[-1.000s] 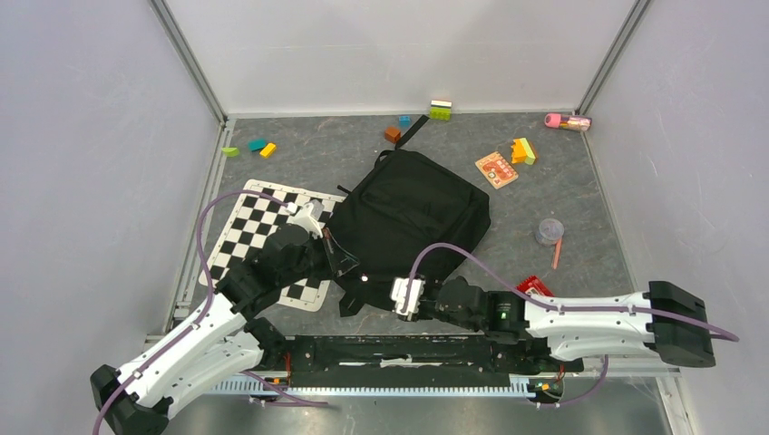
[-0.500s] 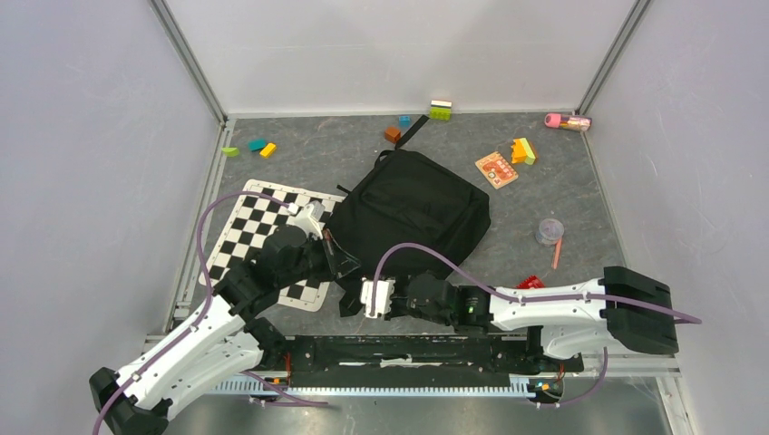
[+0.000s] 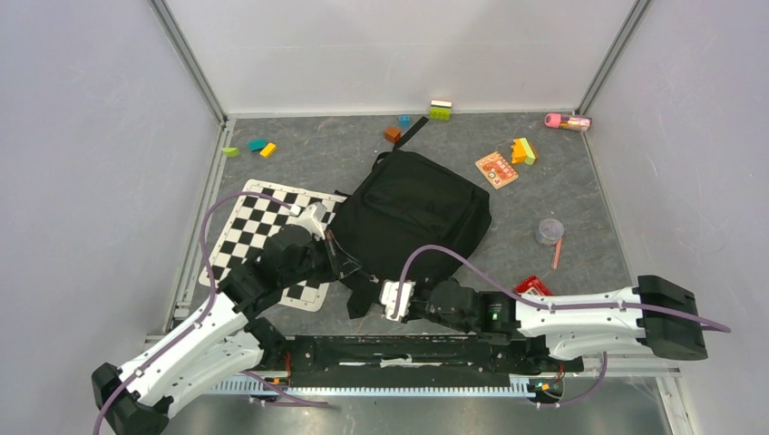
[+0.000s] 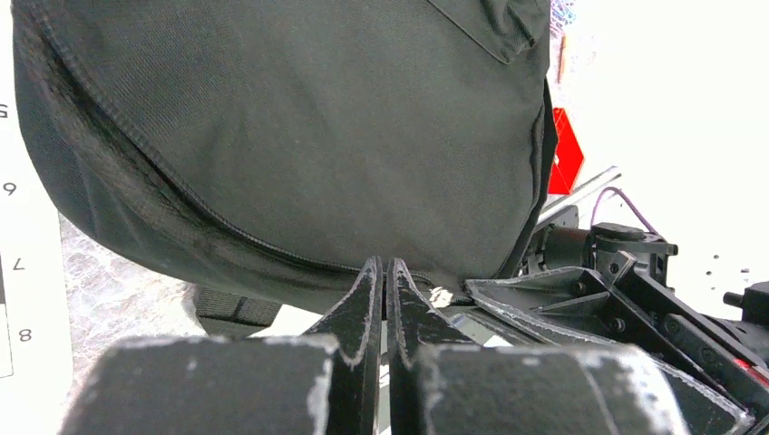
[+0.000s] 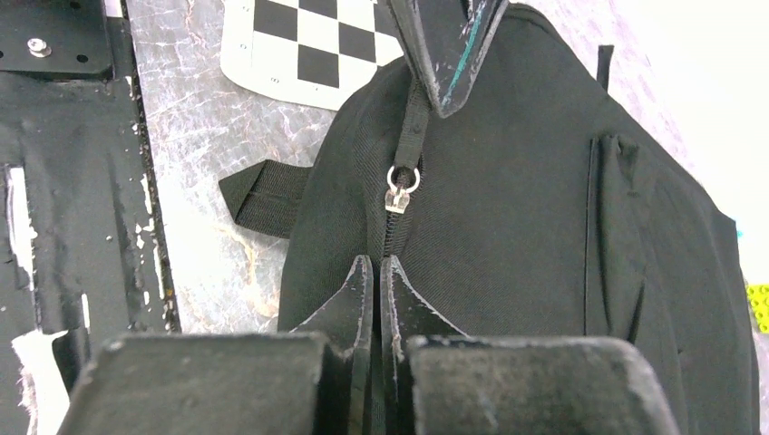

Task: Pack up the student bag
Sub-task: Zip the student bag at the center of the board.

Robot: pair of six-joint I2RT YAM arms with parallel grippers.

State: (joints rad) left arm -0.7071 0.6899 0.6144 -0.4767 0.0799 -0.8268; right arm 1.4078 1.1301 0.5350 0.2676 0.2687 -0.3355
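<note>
Your student bag (image 3: 413, 216) lies flat in the middle of the counter (image 3: 589, 195), its near-left corner overlapping the one checkered mat (image 3: 247, 237). Both arms meet at the bag's near edge.

The left end effector (image 4: 383, 272) has its jaws together at the bag's lower seam. The right end effector (image 5: 374, 267) is also pressed together, its tips on the zipper line. You cannot tell whether either one pinches fabric.

Loose things ring the bag. Three small blocks (image 3: 257, 145) sit far left, and an orange block (image 3: 392, 134), a blue one (image 3: 404, 119) and a green brick (image 3: 441, 110) lie by the back wall. To the right are a pink item (image 3: 567, 121), an orange tile (image 3: 496, 169), a yellow-orange block cluster (image 3: 522, 150), a clear round container (image 3: 549, 231) and a thin stick (image 3: 557, 254). A red object (image 3: 533, 287) lies just beside the right arm.

The right wrist view shows you the metal zipper pull (image 5: 399, 192). Its fabric tab runs up to the left arm's fingers (image 5: 449, 54), and a webbing loop (image 5: 263, 195) lies on the counter. Only the left wrist view shows the printed numbers along the mat's border.
</note>
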